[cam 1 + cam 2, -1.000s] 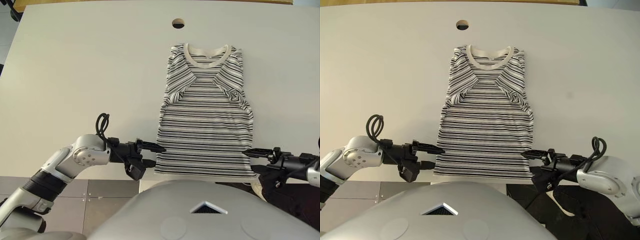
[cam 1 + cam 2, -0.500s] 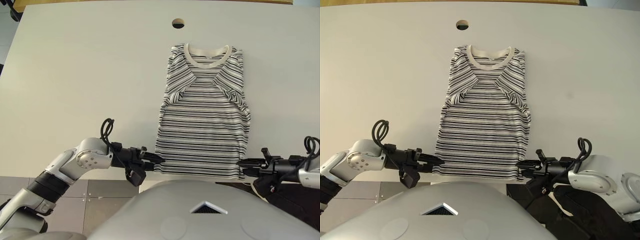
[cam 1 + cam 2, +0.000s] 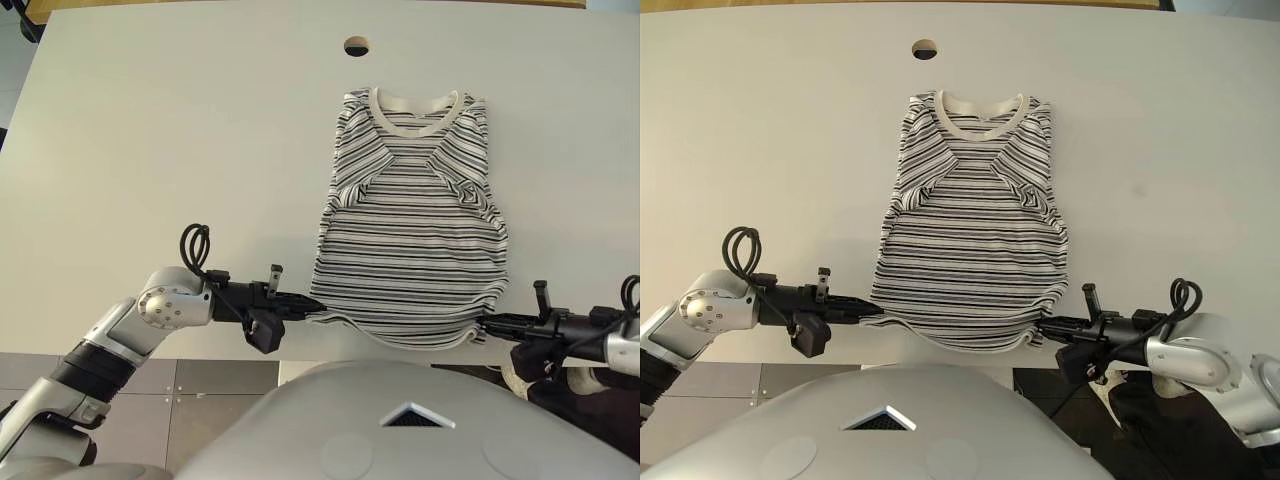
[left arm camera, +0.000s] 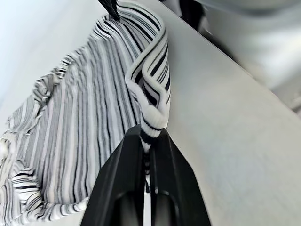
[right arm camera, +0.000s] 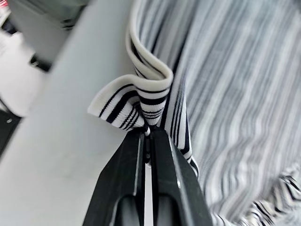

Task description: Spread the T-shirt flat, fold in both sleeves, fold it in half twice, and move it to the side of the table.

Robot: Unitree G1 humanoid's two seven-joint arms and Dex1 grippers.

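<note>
A black-and-white striped T-shirt (image 3: 410,230) lies on the white table (image 3: 180,150), collar toward the far side and both sleeves folded in over the chest. My left gripper (image 3: 312,305) is shut on the hem's left corner (image 4: 149,123). At the opposite corner (image 5: 141,106) my right gripper (image 3: 487,322) is also shut on the hem. The hem between them is lifted slightly off the table and sags in a curve near the front edge.
A round cable hole (image 3: 355,46) sits in the table beyond the collar. Wide bare tabletop extends to the left of the shirt, with a narrower strip on the right. The table's front edge runs just under both grippers.
Both grippers closed on the hem corners and raised them. The hem, flat half a second ago, now curves up off the table.
</note>
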